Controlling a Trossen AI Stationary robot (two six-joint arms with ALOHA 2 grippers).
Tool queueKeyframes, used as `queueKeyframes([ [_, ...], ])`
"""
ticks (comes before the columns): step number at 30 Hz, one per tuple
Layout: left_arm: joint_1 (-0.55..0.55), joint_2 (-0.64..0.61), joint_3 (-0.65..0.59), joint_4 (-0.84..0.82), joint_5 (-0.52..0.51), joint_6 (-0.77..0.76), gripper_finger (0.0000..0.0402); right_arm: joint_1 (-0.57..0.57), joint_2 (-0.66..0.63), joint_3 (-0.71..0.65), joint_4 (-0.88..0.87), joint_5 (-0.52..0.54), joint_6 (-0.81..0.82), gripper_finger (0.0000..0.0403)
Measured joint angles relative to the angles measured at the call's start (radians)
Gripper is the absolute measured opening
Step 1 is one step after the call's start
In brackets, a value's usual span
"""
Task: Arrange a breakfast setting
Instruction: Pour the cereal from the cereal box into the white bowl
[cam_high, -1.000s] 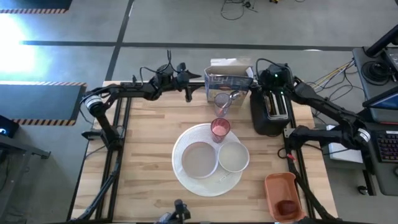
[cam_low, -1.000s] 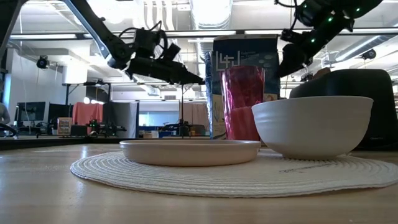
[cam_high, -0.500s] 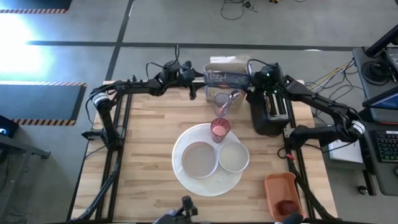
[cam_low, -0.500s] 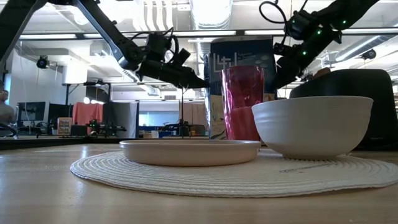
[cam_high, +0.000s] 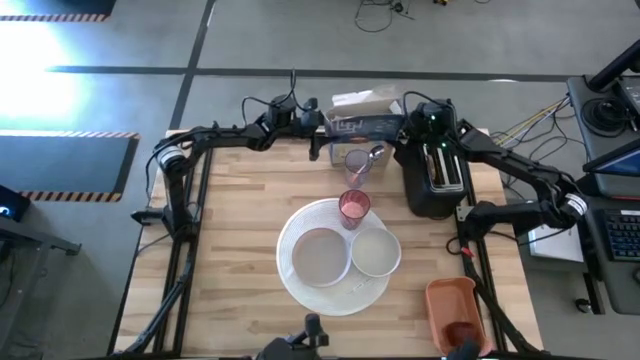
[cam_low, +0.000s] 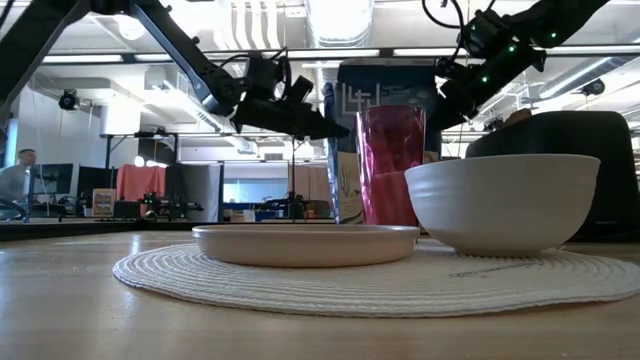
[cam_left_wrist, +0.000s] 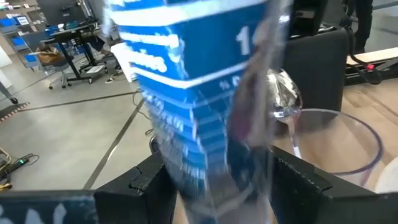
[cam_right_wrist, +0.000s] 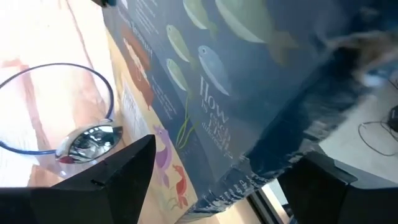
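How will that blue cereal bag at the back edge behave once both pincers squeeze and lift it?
The blue cereal bag is tall and narrow, so it probably tips easily if nudged. Its printed plastic sides likely flex inward under a hard squeeze. With the left pincer and right pincer at opposite ends, an uneven lift could twist it, and it may knock the clear glass beside it.

The scene is brightly but unevenly lit from overhead. In the high view, strong glare is thrown across the floor (cam_high: 30, 75) at the left edge, and only soft shadows are cast on the table (cam_high: 235, 230). In the low view, ceiling lights (cam_low: 340, 20) are blown out, while the arms are rendered almost as silhouettes (backlit). In both wrist views, the blue bag (cam_left_wrist: 193, 74) is partly smeared by motion blur, and bright highlights are reflected off a spoon (cam_right_wrist: 87, 142).
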Motion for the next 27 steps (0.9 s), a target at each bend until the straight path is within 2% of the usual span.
queueKeyframes([
  [3, 0.000, 0.024, 0.033, 0.000, -0.009, -0.011, 0.0187, 0.001, 0.000, 0.000, 0.000, -0.003, 0.000, 0.0297],
  [6, 0.000, 0.050, 0.067, -0.010, -0.009, -0.025, 0.0160, 0.001, 0.000, 0.001, 0.000, -0.003, 0.000, 0.0297],
  [15, 0.001, 0.079, 0.150, -0.143, 0.000, -0.039, 0.0010, 0.000, 0.000, 0.001, -0.001, 0.003, 0.001, 0.0297],
  [27, 0.045, 0.038, 0.217, -0.294, 0.006, -0.056, 0.0000, 0.000, -0.025, 0.003, -0.024, 0.001, 0.024, 0.0295],
])
